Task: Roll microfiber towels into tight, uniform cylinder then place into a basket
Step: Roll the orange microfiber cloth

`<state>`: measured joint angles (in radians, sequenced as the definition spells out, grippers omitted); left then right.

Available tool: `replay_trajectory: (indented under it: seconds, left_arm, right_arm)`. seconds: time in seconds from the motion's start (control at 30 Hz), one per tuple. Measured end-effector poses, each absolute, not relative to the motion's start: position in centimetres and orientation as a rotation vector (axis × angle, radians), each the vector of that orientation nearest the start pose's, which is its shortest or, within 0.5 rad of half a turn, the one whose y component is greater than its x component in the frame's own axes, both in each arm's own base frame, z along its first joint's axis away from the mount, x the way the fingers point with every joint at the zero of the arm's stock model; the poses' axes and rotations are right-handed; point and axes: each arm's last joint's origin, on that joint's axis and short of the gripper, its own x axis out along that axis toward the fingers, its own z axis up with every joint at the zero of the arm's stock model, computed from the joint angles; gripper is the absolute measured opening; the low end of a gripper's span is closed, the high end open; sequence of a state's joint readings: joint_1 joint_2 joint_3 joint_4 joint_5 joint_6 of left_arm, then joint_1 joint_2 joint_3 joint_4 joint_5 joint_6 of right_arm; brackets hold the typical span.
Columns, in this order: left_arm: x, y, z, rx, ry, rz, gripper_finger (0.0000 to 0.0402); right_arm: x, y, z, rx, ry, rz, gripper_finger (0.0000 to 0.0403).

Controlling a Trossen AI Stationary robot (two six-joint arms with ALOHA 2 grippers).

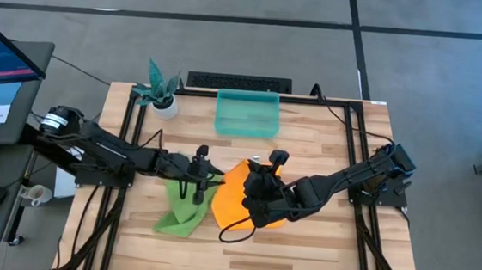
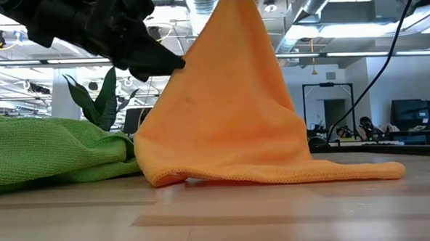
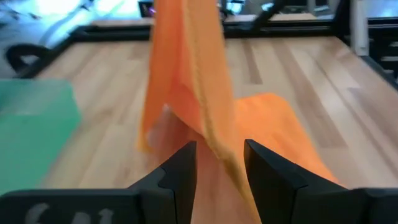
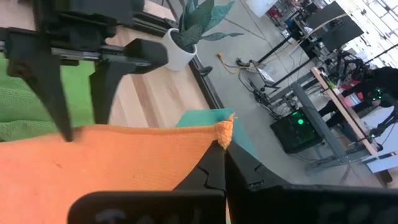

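The orange-yellow towel rises like a tent from the table's middle, its top corner in my shut right gripper. My left gripper stands open just left of it, one finger on each side of the towel's sloping hemmed edge. The lime green towel lies crumpled on the table beside the orange one, toward the left. The teal basket stands at the far edge with nothing in it. My right gripper pinches the orange towel's top corner between its two fingertips, slanting down from the table's right. The corner's tip sticks out past the fingers. The towel hangs below, its lower edge spread on the table. My left gripper's fingers stand on either side of the hanging hem; whether they touch it I cannot tell.
A small white pot with a teal plant stands at the far left corner. Black frame rails run along both sides of the table. Bare wood lies along the near edge.
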<state>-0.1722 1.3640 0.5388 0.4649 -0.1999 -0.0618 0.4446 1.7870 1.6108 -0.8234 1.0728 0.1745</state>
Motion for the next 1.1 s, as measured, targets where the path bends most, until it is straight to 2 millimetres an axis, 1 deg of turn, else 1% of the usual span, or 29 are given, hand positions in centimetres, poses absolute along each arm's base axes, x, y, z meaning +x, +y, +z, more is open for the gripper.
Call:
replay_trajectory:
  seconds: [0.13,0.3,0.47,0.6,0.73,0.87,1.0,1.1]
  left_arm:
    - [26.2,-4.2,18.6,-0.044,0.388,-0.042,0.0125]
    - [25.9,-4.5,17.9,-0.09,0.474,-0.154,0.0125]
    - [25.7,-4.6,17.6,-0.129,0.522,-0.157,0.0125]
    - [25.6,-4.9,17.1,-0.128,0.553,-0.164,0.0125]
    - [25.8,-5.0,16.3,-0.106,0.585,-0.168,0.0125]
    - [26.1,-5.1,15.9,-0.11,0.587,-0.186,0.0125]
    - [26.3,-5.4,15.9,-0.134,0.572,-0.272,0.0125]
    - [26.5,-5.6,16.3,-0.142,0.556,-0.304,0.0125]
  right_arm:
    - [34.7,13.7,30.9,-0.539,0.679,-0.631,0.0014]
    - [34.8,13.6,30.9,-0.538,0.68,-0.635,0.0011]
    - [35.0,13.0,30.9,-0.534,0.681,-0.656,0.0012]
    - [35.3,12.7,31.1,-0.544,0.663,-0.676,0.0014]
    - [35.5,13.4,31.4,-0.563,0.633,-0.647,0.0011]
    - [35.3,14.2,31.5,-0.574,0.623,-0.624,0.0011]
    - [35.1,15.0,31.8,-0.634,0.6,-0.624,0.0013]
    - [34.9,15.8,32.7,-0.641,0.581,-0.604,0.001]
